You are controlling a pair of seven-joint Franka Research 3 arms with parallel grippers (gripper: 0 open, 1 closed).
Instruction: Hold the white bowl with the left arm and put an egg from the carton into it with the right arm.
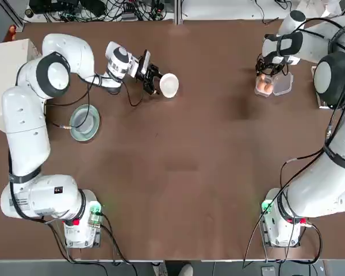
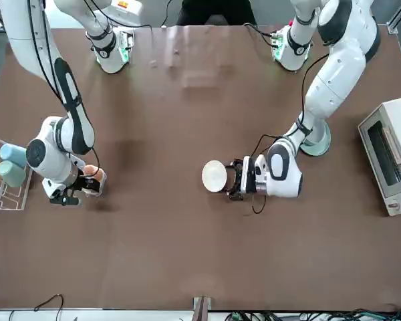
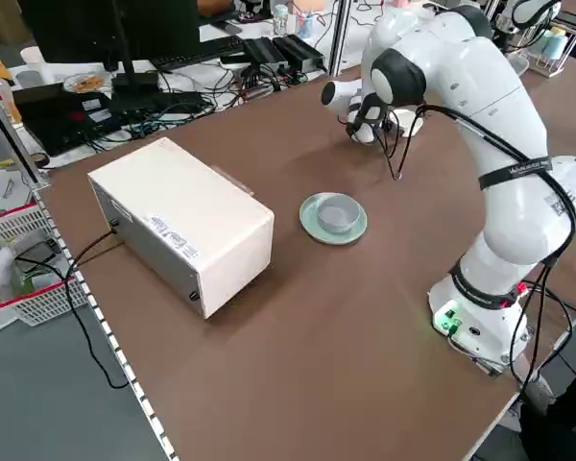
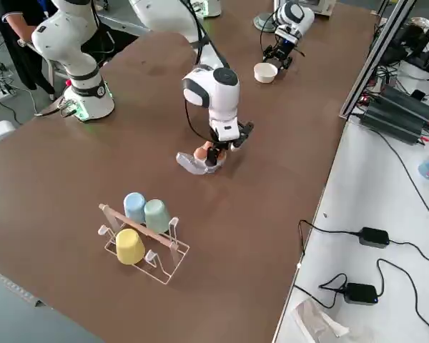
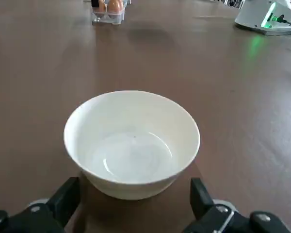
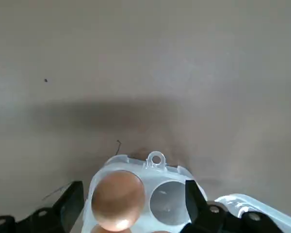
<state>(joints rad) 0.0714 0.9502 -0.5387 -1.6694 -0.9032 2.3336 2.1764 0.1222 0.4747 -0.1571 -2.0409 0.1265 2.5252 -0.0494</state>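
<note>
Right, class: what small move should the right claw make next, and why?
Probably lower the right claw, then close gently: its fingers stand open above the carton, with one brown egg between them and an empty cup beside it, likely leaving room for a finger.

So the top cam stares straight down at the whole worktop [image 1: 190, 172], the front one faces the robot from across it, two raised side cams look down diagonally, and both wrist cams sit closest, sharing the egg carton [image 5: 108, 17].
</note>
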